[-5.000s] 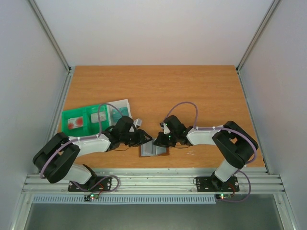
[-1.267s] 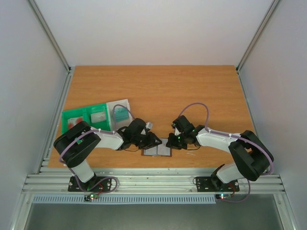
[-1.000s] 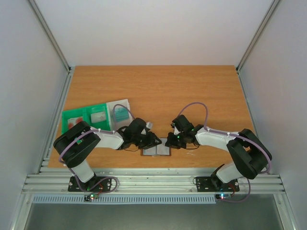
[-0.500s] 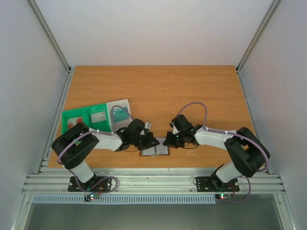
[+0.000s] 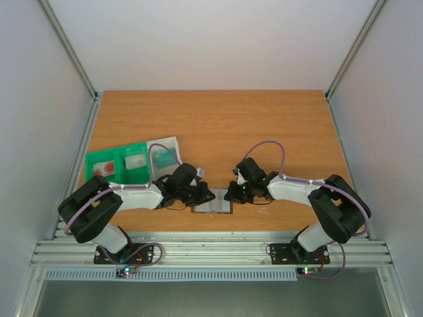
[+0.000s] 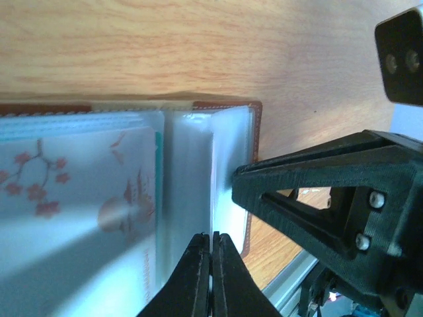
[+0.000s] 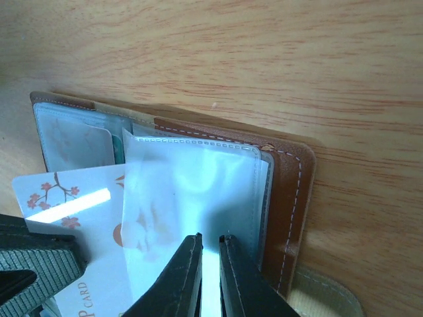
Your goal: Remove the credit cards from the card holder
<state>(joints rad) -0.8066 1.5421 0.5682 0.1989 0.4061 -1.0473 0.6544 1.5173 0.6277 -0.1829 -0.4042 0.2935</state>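
The wooden table [image 5: 218, 119] carries the brown card holder [image 5: 213, 207], which lies open close to the near edge, about midway along it, between the two arms. The left gripper [image 6: 211, 236] has its fingers pressed tight together over the holder's inner pages; what they catch cannot be told. The right gripper [image 7: 210, 239] rests on a clear sleeve [image 7: 198, 191], and beside it a white card [image 7: 73, 198] with red blossoms sticks partly out.

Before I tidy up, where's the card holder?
Top view: the card holder lies open at the near edge of the table, between the left hand and right hand.
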